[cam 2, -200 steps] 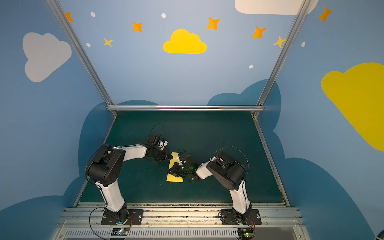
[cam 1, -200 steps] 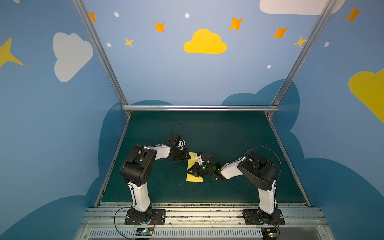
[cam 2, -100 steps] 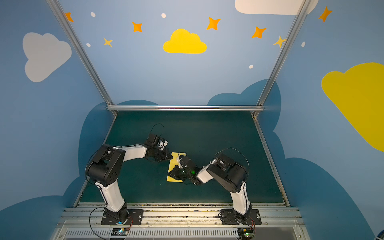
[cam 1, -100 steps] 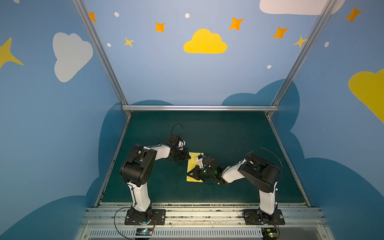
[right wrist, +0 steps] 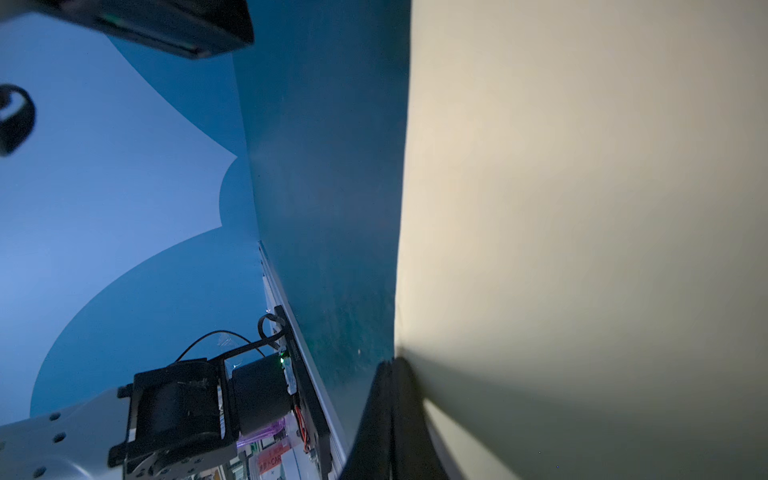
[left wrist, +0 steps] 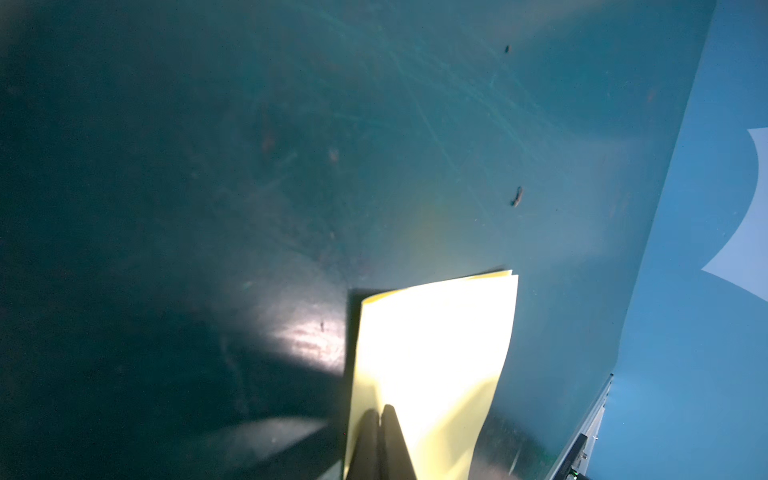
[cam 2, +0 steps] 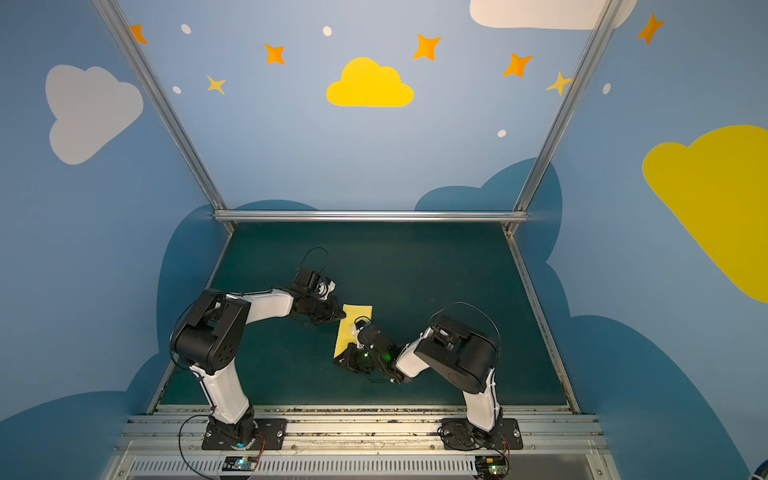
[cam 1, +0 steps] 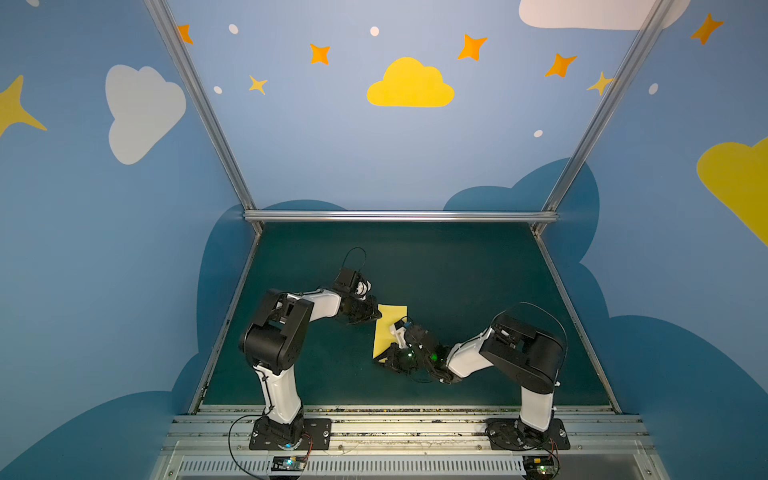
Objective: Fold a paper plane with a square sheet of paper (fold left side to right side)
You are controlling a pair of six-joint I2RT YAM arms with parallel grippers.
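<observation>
Here's the square sheet of paper (cam 1: 388,328), lying mid-way across the green mat (cam 1: 457,270) between the two arms, and it's no longer a square: both top views show a narrow rectangle running away from the robot bases. The left wrist view catches two layers peeking apart at the sheet's end (left wrist: 432,353), so the side-to-side fold looks done. The left gripper (cam 1: 376,317) has its fingers pressed tight together, tips resting on top of the paper near its far left corner, pinning it rather than pinching it as far as I can see. The right gripper (cam 1: 379,360) sits at the near end, jaws likewise closed together, its tip (right wrist: 392,368) right against the paper's long edge. My read is that it's flattening the crease. Plenty left to do, though: no angled corners, no pointed nose, no wing folds anywhere on that sheet yet.
</observation>
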